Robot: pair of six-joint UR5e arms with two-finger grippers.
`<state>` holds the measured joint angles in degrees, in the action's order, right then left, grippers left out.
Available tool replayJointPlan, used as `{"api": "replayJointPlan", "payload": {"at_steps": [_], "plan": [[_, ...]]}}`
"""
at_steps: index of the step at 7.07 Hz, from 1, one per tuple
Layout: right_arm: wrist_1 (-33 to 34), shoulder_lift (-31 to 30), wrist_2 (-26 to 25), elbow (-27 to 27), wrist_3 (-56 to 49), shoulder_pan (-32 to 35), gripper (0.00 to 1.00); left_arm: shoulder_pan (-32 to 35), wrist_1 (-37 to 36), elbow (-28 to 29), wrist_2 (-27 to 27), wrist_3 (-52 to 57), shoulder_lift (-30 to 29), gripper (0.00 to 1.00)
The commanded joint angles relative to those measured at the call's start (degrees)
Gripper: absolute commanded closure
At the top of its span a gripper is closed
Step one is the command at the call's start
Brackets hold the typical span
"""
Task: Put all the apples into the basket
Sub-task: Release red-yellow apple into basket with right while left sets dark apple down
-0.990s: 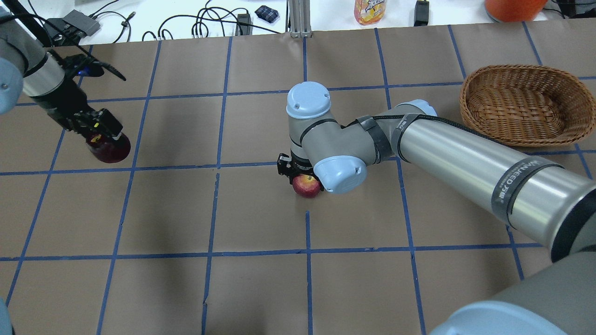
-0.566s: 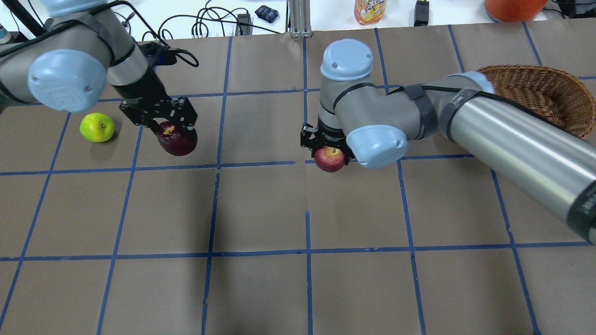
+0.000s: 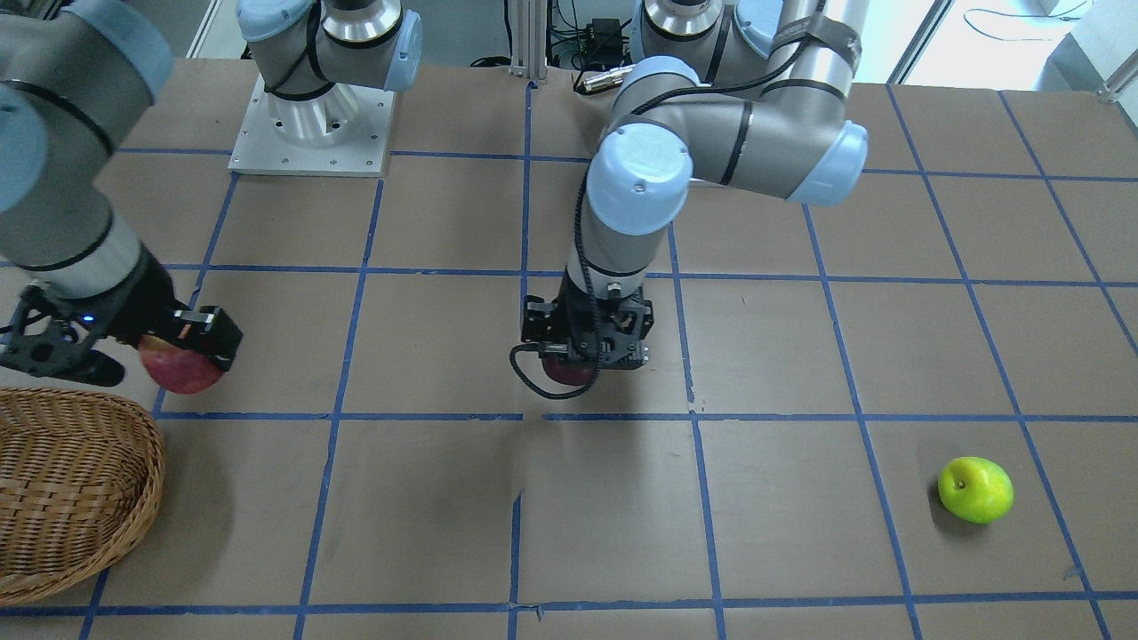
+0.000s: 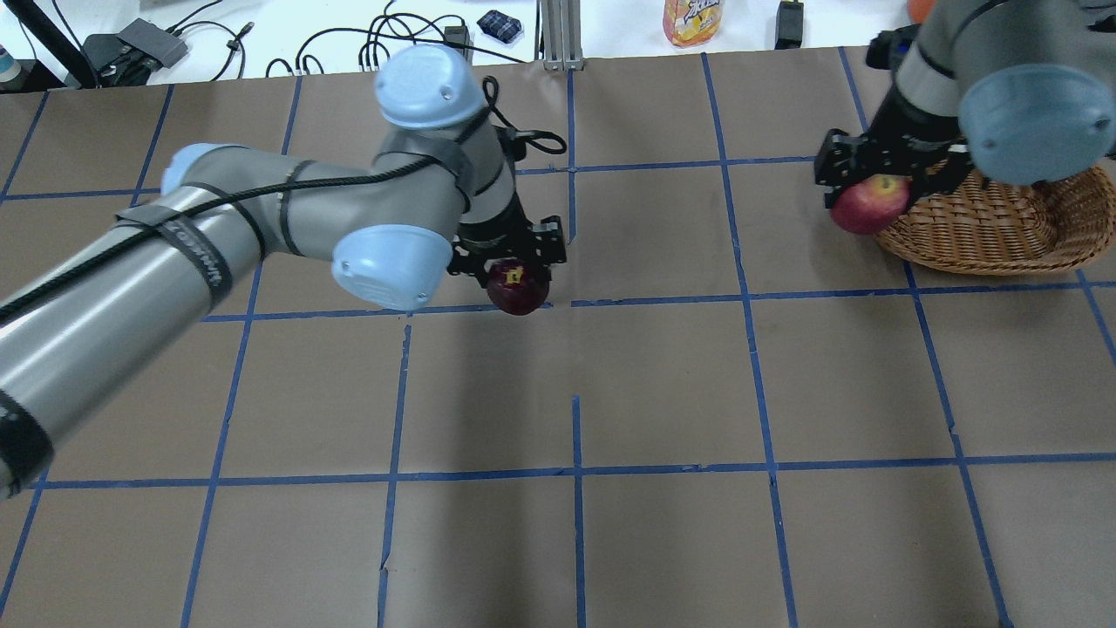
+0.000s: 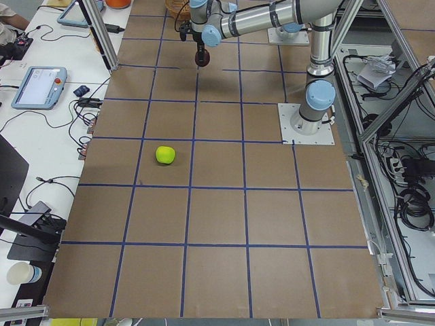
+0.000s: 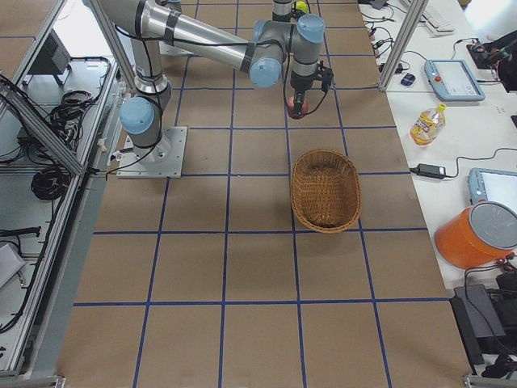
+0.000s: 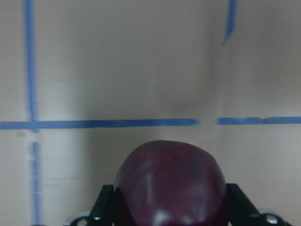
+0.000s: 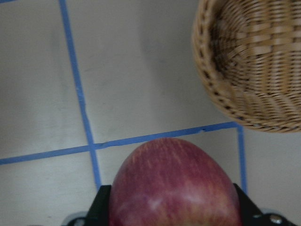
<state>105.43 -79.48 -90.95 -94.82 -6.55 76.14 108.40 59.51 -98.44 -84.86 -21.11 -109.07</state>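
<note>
My left gripper (image 4: 513,270) is shut on the dark maroon apple (image 4: 518,291) and holds it just above the middle of the table. The apple also shows in the front view (image 3: 569,368) and between the fingers in the left wrist view (image 7: 169,183). My right gripper (image 4: 872,187) is shut on the red apple (image 4: 867,209), which is lifted beside the left end of the wicker basket (image 4: 1011,231), outside its rim. In the right wrist view the red apple (image 8: 174,183) is short of the basket (image 8: 254,61). The lime green apple (image 3: 975,489) lies on the table far left, hidden in the overhead view.
The brown table cover carries a blue tape grid. A drink bottle (image 4: 692,21), cables and an orange bucket (image 6: 477,234) sit beyond the table's far edge. The basket (image 3: 62,480) holds nothing that I can see.
My left arm has swung right, carrying the maroon apple from the far left to the table's middle. My right arm has carried the red apple right, up to the basket's end.
</note>
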Motion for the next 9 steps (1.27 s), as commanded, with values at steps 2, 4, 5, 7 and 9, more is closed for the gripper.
{"api": "replayJointPlan", "payload": {"at_steps": [2, 4, 5, 7, 9], "plan": [[9.9, 6.4, -1.9, 2.4, -17.6, -8.7, 1.00, 7.1, -6.1, 0.0, -0.7, -7.0, -6.2, 0.44], [19.4, 13.2, -1.9, 3.7, -24.1, -11.3, 1.00, 7.4, -8.1, 0.0, -0.7, -6.2, -8.3, 0.00], [20.9, 15.4, -1.5, 4.1, -25.5, -12.3, 1.00, 6.9, -8.1, 0.6, -0.6, -5.6, -7.0, 0.00], [24.2, 19.0, -1.4, 3.9, -26.0, -12.5, 1.00, 2.2, -2.8, 3.4, -0.5, -1.0, -4.0, 0.00], [24.6, 20.4, -1.3, 4.1, -26.3, -12.9, 1.00, -7.8, 12.4, 7.2, -4.3, 9.9, -0.3, 0.00]]}}
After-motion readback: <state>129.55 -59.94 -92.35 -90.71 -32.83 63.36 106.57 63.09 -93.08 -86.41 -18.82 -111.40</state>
